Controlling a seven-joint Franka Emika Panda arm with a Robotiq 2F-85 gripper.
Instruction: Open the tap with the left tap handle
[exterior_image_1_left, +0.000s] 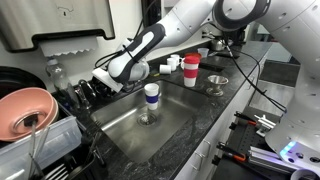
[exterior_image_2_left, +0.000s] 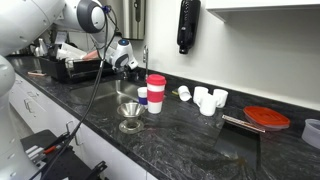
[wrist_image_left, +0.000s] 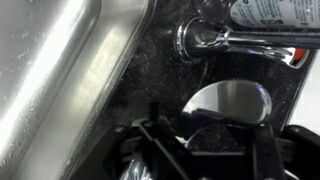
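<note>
- The gripper (wrist_image_left: 205, 125) is hanging over the back rim of the steel sink (wrist_image_left: 50, 90). In the wrist view its two dark fingers (wrist_image_left: 150, 130) are standing wide apart, so the claw is spread and is not pinching anything.
- The tap (wrist_image_left: 205, 38) is sitting on the black speckled counter (wrist_image_left: 160, 80) just behind the sink. The wrist view is showing a chrome fitting of it, with a short lever running to the right.
- A rounded chrome piece (wrist_image_left: 228, 100), blurred, is lying between the fingers. I cannot tell whether it is the left tap handle, or whether the fingers are touching it.
- A labelled bottle (wrist_image_left: 275, 12) is showing at the top edge of the wrist view, just beside the lever.
- In an exterior view the arm (exterior_image_1_left: 150, 45) is reaching across the sink to its far corner and is hiding most of the tap.
- A white cup with a blue band (exterior_image_1_left: 151, 93) is standing upright inside the sink basin.
- A red cup (exterior_image_1_left: 190, 68) and a metal funnel (exterior_image_1_left: 217, 83) are standing on the counter beside the sink, near each other but apart.
- A pink bowl (exterior_image_1_left: 25, 110) is lying tilted at the other side of the sink.
- In an exterior view a dish rack (exterior_image_2_left: 70, 65) is standing behind the arm.
- Some small white cups (exterior_image_2_left: 205, 98) are standing together near the wall, and a red plate (exterior_image_2_left: 268, 118) is lying well apart from them.
</note>
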